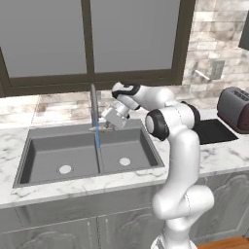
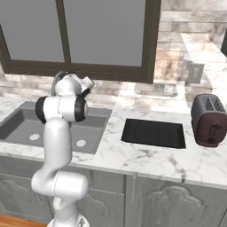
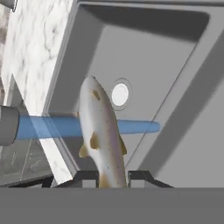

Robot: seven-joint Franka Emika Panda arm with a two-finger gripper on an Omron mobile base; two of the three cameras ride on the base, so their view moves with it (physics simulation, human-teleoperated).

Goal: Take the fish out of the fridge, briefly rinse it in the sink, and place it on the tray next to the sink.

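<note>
Even, bright rendered light — soft shadows inside sink [image 1: 58, 151], slight blur.

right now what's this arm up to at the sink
The arm's gripper is shut on the fish and holds it over the sink, in the blue stream of water running from the faucet. The black tray sits on the counter beside the sink, with nothing on it yet.
</note>
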